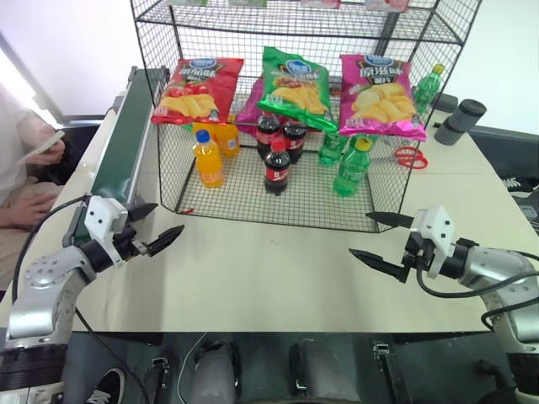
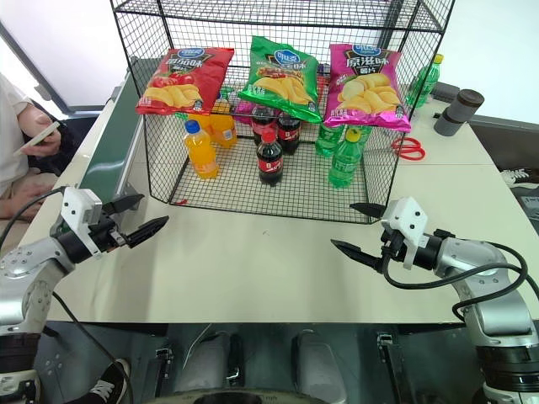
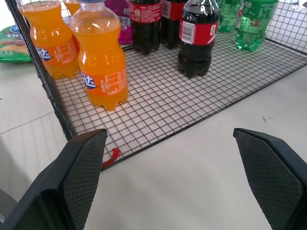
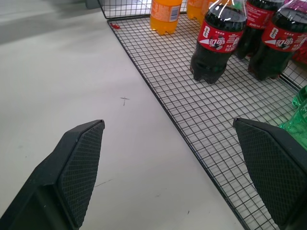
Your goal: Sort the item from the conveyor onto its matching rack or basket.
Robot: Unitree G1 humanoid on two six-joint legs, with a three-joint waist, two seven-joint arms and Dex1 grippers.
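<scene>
Bench (image 1: 278, 286): pale top, carrying a rack at its far middle and a conveyor along its left edge.

Rack (image 1: 168, 101): black wire-mesh shelf unit, open-fronted, tiered, its mesh floor resting on the bench.

Green crisps bag (image 1: 295, 88): glossy, blue oval logo, yellow crisps pictured. It lies on the rack's middle tier, tilted toward the front, between a red crisps bag (image 1: 198, 88) on the left and a pink crisps bag (image 1: 379, 97) on the right. All three bags overhang the tier's front edge.

Lower tier, on the mesh floor: orange soda bottles (image 1: 208, 158) at the left, cola bottles (image 1: 277, 167) in the middle, green soda bottles (image 1: 352, 167) at the right, all upright.

Conveyor (image 1: 126, 139): dark green belt with pale grey rails, running along the bench's left edge beside the rack; no item is seen on the visible stretch of belt.

Left gripper (image 1: 154, 225): jaws released and spread wide, holding nothing, above the bench near its left edge, just in front of the rack's front left corner.

Right gripper (image 1: 379, 238): jaws likewise spread and empty, above the bench near its right edge, just in front of the rack's front right corner.

Red scissors (image 1: 408, 156): on the bench, right of the rack.

Dark cylinder (image 1: 461, 120): lying near the bench's far right corner.

Person (image 1: 25, 181): seated beyond the conveyor at the left, one hand holding a flat object.
</scene>
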